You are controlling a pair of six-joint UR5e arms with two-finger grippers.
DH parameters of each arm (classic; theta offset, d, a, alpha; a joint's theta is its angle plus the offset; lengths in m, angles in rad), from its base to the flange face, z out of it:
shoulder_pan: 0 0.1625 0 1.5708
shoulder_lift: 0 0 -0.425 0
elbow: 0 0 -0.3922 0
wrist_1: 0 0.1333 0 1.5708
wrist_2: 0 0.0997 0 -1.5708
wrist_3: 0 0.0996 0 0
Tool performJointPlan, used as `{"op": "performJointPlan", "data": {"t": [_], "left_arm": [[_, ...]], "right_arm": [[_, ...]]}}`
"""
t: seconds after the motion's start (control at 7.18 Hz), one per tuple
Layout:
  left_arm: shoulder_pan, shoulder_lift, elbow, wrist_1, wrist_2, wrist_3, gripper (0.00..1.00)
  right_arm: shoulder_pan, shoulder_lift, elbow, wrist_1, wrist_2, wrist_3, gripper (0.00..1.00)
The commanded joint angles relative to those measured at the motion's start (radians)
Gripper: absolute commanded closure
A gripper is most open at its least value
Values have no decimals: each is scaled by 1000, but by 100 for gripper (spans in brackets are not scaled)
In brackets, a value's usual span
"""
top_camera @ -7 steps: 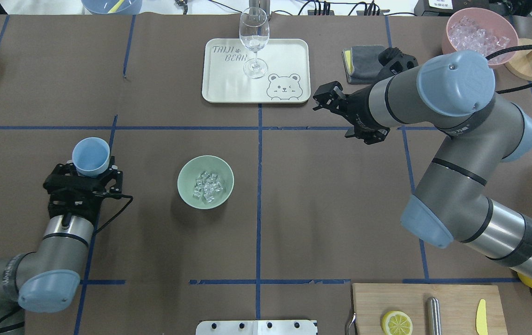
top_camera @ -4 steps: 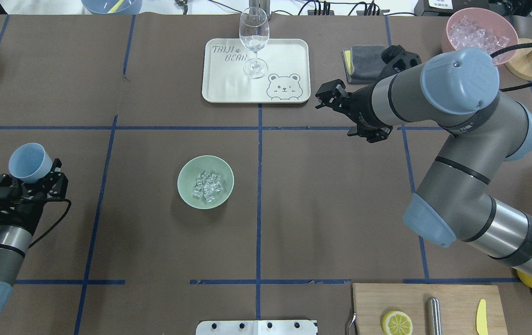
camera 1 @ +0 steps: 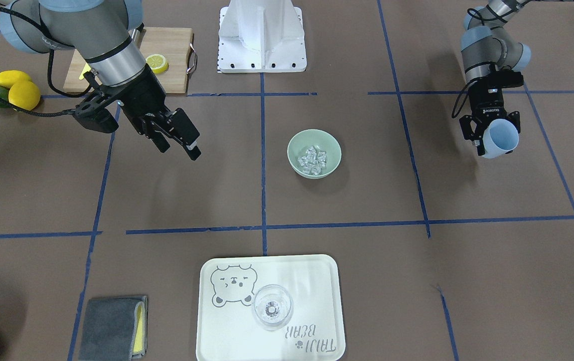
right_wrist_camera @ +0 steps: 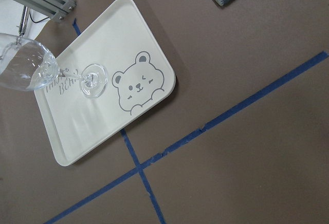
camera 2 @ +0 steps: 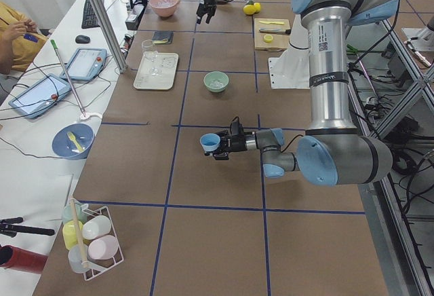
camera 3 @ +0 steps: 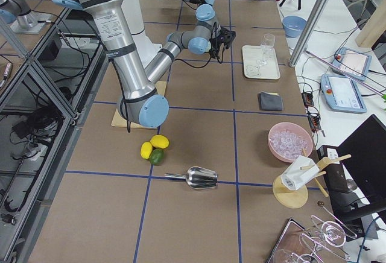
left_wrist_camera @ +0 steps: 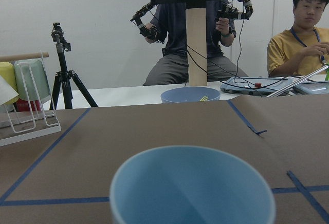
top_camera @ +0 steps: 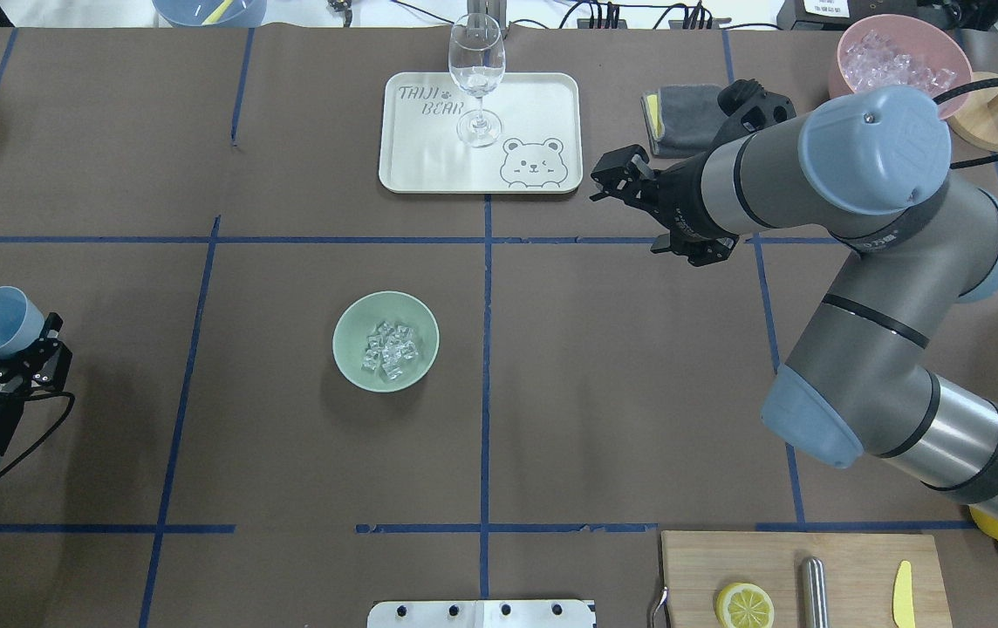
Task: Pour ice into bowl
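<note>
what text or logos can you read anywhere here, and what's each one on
"TAIJI BEAR", beside a paw print and a drawn bear face: on the cream tray.
"ROBOTIQ", small but seemingly legible in the front-facing view: on the body of the left gripper, which holds the pale blue cup.
Lettering on the right arm: too small to read.
White label at the table's far edge: too small to read.

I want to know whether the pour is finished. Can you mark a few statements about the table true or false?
1. The ice lies inside the bowl. True.
2. The left gripper holds the blue cup. True.
3. The blue cup hangs directly above the bowl. False: it is held far off to the side.
4. The stemmed glass lies on its side on the tray. False: the stemmed glass stands upright.
5. The right gripper holds ice. False: the right gripper is open and empty.
</note>
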Motion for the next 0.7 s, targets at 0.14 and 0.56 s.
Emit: {"op": "performJointPlan", "data": {"t": [0.14,0.56], "left_arm": [[3,-25,60,-9,2,2,97],[5,-66,88,-15,-3,-3,76]], "right_arm": [[-2,-3,1,-1,-1,0,0],[-3,-6,2,-1,-1,0,0]]}}
